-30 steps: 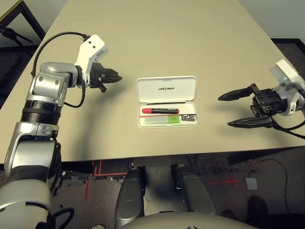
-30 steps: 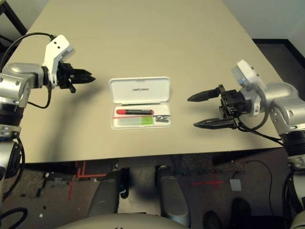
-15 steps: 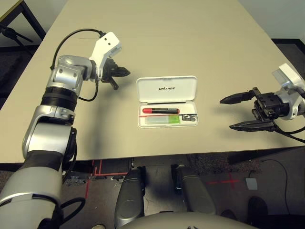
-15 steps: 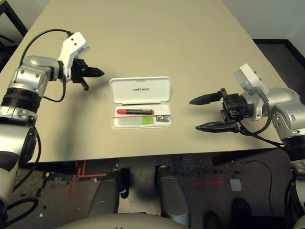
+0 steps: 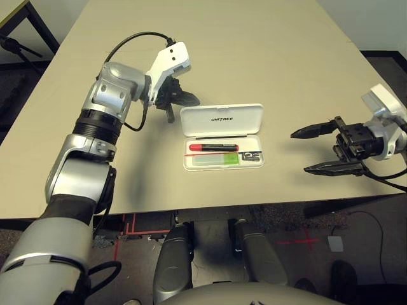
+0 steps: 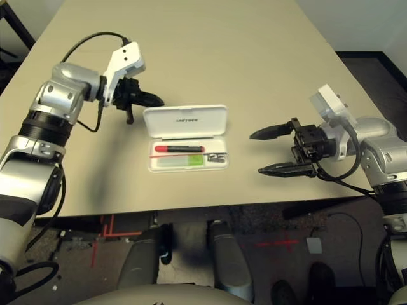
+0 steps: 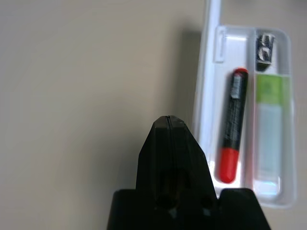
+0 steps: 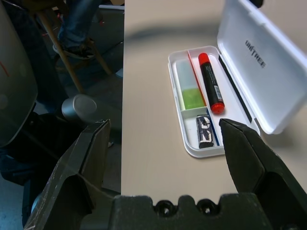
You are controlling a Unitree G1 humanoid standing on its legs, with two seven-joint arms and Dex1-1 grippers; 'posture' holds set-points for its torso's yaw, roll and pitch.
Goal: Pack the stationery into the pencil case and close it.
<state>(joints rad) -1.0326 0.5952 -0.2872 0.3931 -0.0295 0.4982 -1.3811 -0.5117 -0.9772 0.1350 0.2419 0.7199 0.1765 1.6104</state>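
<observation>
While the pencil case (image 5: 221,136) lies open, left pincer (image 5: 186,101) closed beside its lid, right pincer (image 5: 313,150) wide, empty.

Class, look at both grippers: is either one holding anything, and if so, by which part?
Nothing is held. The left gripper is shut on nothing beside the pencil case; the right gripper hangs open.

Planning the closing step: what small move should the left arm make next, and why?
Probably nudge the shut left pincer behind the raised lid and push it toward the tray: marker, green bar and metal piece already lie inside.
</observation>
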